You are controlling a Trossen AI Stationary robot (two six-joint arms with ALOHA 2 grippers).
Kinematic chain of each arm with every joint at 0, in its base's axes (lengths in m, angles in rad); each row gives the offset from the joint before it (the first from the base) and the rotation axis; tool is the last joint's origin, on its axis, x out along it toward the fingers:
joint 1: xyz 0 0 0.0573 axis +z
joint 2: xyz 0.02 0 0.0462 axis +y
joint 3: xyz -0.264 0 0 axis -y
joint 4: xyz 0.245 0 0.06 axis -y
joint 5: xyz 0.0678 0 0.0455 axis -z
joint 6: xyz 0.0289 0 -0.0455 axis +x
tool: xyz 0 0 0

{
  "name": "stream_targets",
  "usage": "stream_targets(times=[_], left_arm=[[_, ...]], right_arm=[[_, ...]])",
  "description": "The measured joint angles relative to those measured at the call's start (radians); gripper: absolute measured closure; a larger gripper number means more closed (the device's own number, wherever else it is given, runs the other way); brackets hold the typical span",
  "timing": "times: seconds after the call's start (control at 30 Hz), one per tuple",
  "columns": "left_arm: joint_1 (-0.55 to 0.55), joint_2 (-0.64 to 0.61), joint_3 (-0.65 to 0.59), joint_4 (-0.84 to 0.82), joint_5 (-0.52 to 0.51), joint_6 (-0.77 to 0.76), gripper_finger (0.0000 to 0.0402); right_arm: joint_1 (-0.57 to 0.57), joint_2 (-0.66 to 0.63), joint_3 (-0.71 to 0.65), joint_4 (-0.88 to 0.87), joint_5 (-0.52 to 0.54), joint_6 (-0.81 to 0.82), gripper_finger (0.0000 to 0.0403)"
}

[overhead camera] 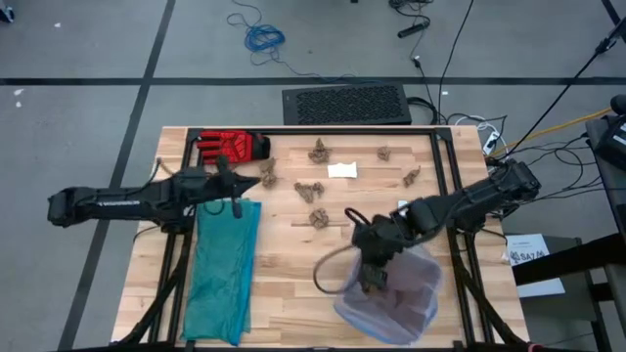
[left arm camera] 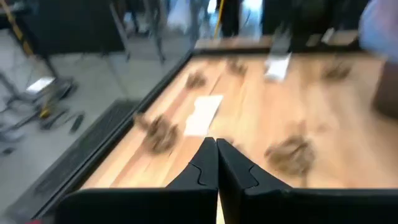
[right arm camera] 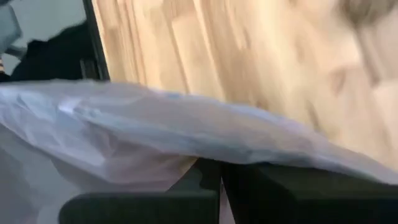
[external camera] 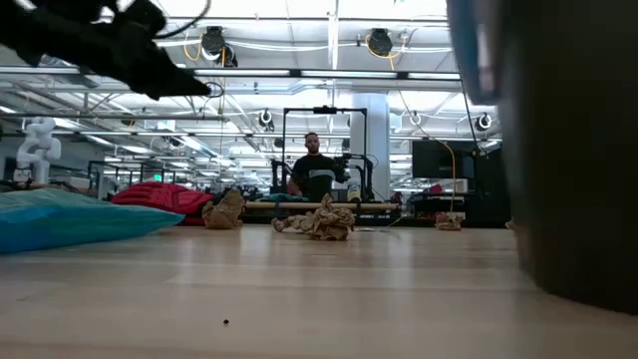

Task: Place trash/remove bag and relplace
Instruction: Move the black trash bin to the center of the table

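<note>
Thin, filmy pale plastic bag (overhead camera: 391, 293), wrinkled and translucent, lining a bin at the table's (overhead camera: 293, 293) near right corner. Right gripper (overhead camera: 375, 279) directly over the bag's left rim, fingers clenched on a fold of the plastic, film draped across them in the right wrist view. Bag mouth upward, no clear long axis.

Trash: crumpled brown paper wads (overhead camera: 311, 191), rough and lumpy, scattered over the pale wood planks of the far half, plus one flat white paper scrap (overhead camera: 342, 170) lying with its long side across the table. All well apart from the right gripper.

Left gripper (overhead camera: 252, 183) hanging above the table, fingers pressed together on nothing, just beside a brown wad (overhead camera: 269, 174). Smooth teal bag (overhead camera: 223, 264) stretched lengthwise near-to-far below it; red glove (overhead camera: 230, 147) at the far left.
</note>
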Motion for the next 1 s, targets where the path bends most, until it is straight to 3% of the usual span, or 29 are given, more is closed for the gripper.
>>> stream_targets(times=[0.2,0.37,0.5,0.67,0.87,1.0], left_arm=[[0.0,0.197,0.118,-0.162,-0.077,0.044,0.0396],[0.0,0.318,0.138,-0.207,-0.107,0.035,0.0354],[0.002,0.397,0.138,-0.205,-0.173,0.035,0.0304],[0.005,0.498,0.138,-0.176,-0.177,0.031,0.025],[0.013,0.61,0.138,-0.11,-0.291,0.039,0.0213],[0.039,0.674,0.138,-0.109,-0.308,0.039,0.0202]], right_arm=[[-0.094,0.0,0.0,0.086,0.0,-0.172,0.0403],[-0.131,0.0,0.0,0.103,0.0,-0.237,0.0403],[-0.139,0.0,0.0,0.101,-0.001,-0.259,0.0396],[-0.14,0.0,0.0,0.104,-0.007,-0.277,0.0378],[-0.14,0.0,0.0,0.108,-0.007,-0.285,0.0351],[-0.14,0.0,0.0,0.108,-0.007,-0.286,0.0334]])
